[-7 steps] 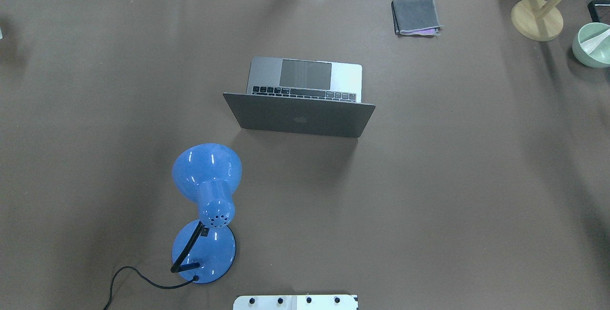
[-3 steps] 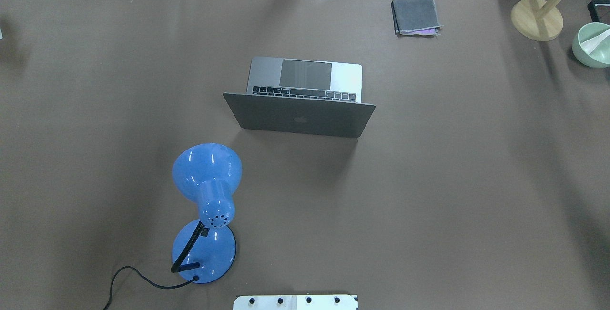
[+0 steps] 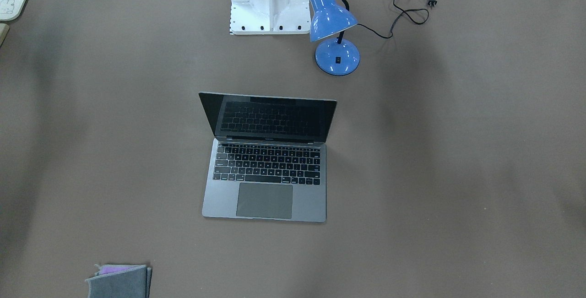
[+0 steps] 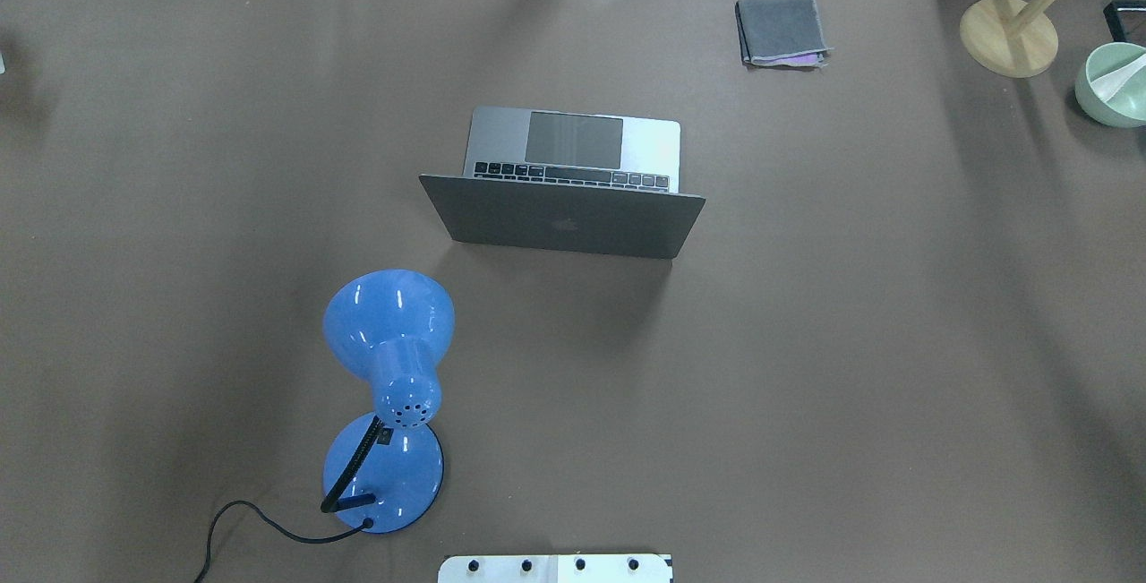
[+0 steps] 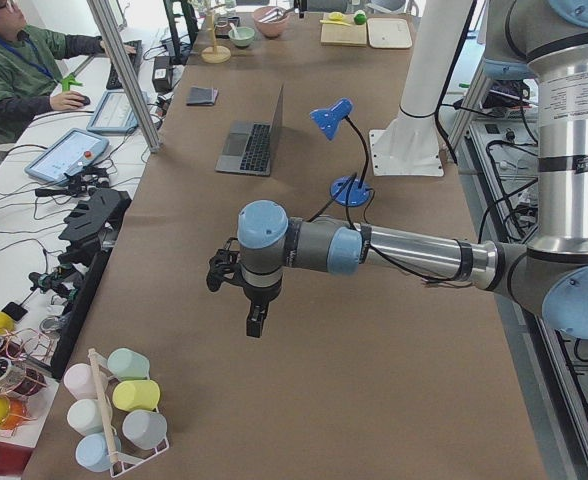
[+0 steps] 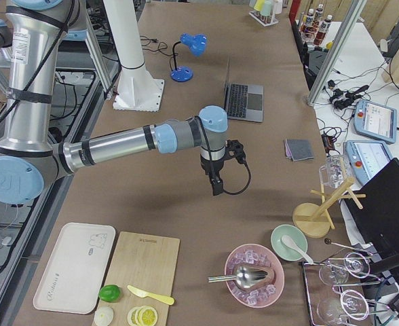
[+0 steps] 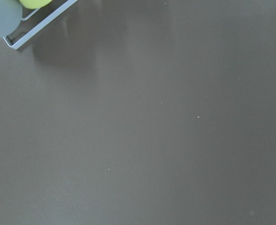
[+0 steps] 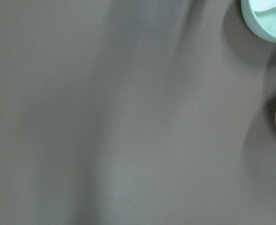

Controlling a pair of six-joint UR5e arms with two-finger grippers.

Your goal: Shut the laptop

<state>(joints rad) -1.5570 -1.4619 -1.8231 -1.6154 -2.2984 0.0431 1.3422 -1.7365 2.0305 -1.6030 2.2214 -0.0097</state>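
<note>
The laptop [image 4: 562, 223] stands open in the middle of the brown table, its grey lid with the apple logo towards the robot. Its black keyboard, trackpad and dark screen show in the front-facing view [image 3: 268, 165]. It also shows in the left view [image 5: 257, 142] and the right view [image 6: 243, 100]. My left gripper [image 5: 257, 322] hangs over bare table far from the laptop, near the table's left end. My right gripper [image 6: 218, 187] hangs over bare table towards the right end. Both show only in the side views, so I cannot tell whether they are open or shut.
A blue desk lamp [image 4: 389, 395] stands between the robot base [image 3: 268, 0] and the laptop, its cord [image 3: 407, 0] trailing. A folded grey cloth [image 4: 781, 30], a wooden stand [image 4: 1009, 35] and a green bowl [image 4: 1113, 86] sit at the far right. A cup rack [image 5: 114, 405] stands at the left end.
</note>
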